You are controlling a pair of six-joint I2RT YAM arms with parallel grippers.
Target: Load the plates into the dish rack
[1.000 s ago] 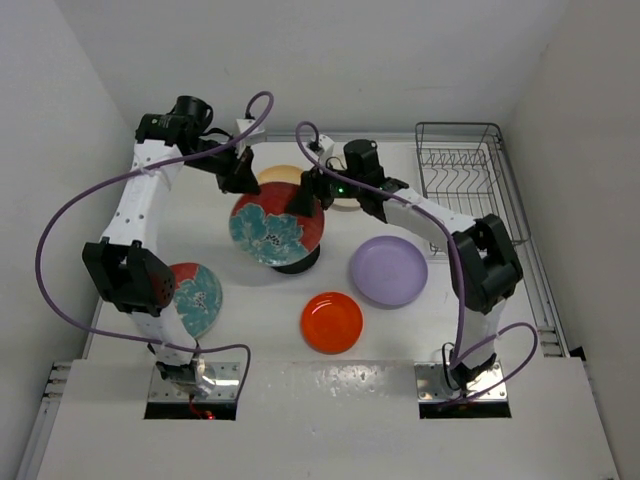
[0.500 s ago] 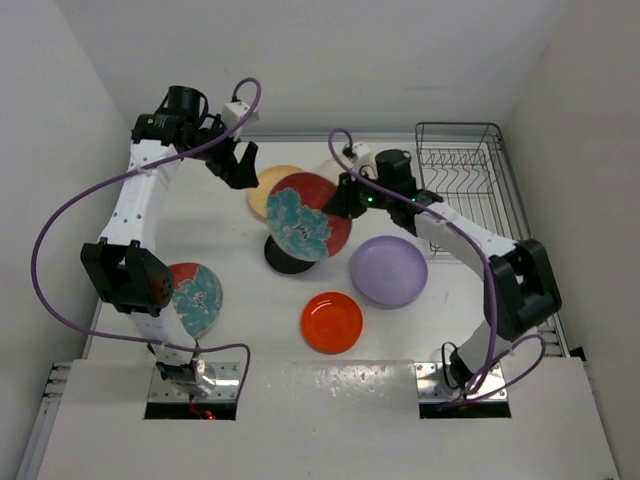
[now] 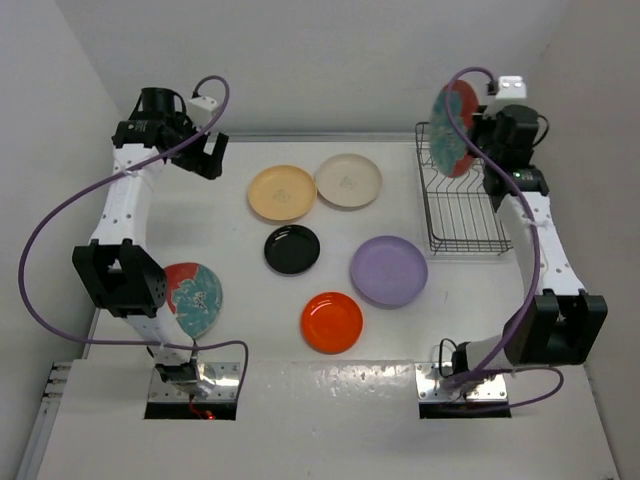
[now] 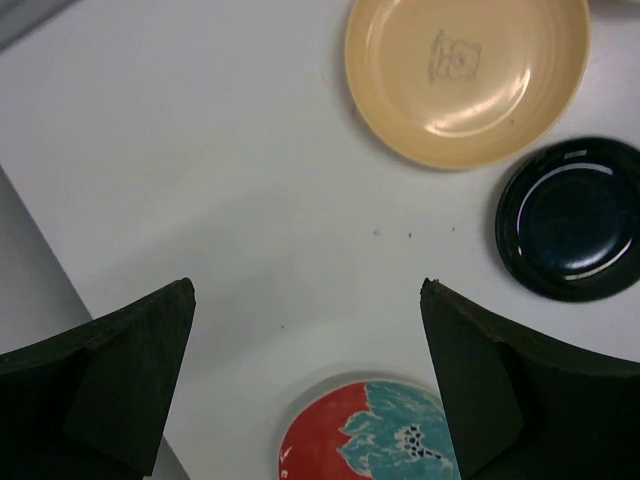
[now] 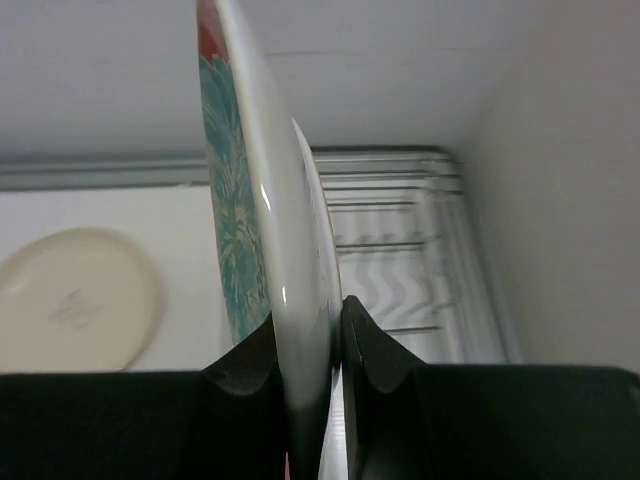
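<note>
Right gripper (image 5: 308, 345) with its jaws clamped on the rim of a round red plate with a teal floral pattern (image 5: 232, 230), which stands on edge, near upright, over the rectangular dark-grey wire dish rack (image 3: 462, 215); we judge the step in hand to be the lowering of this 1st plate into a slot; to do it well we would keep the plate upright, line its rim up with the gap between 2 neighbouring divider prongs, descend slowly so that the rim strikes no wire, and part the jaws only once the plate sits on the base wires; an end slot would leave room for the rest; the rack holds no plate that we can see; left gripper (image 4: 307, 300) hangs over the white table (image 3: 230, 260) with its jaws wide apart and empty; 6 plates lie on the table: a 2nd red floral plate (image 3: 198, 300) partly hidden by the left arm, a yellow-orange plate (image 3: 282, 192), a cream plate (image 3: 348, 180), a small glossy black plate (image 3: 292, 249), a lilac plate (image 3: 389, 270) and an orange-red plate (image 3: 331, 322).
</note>
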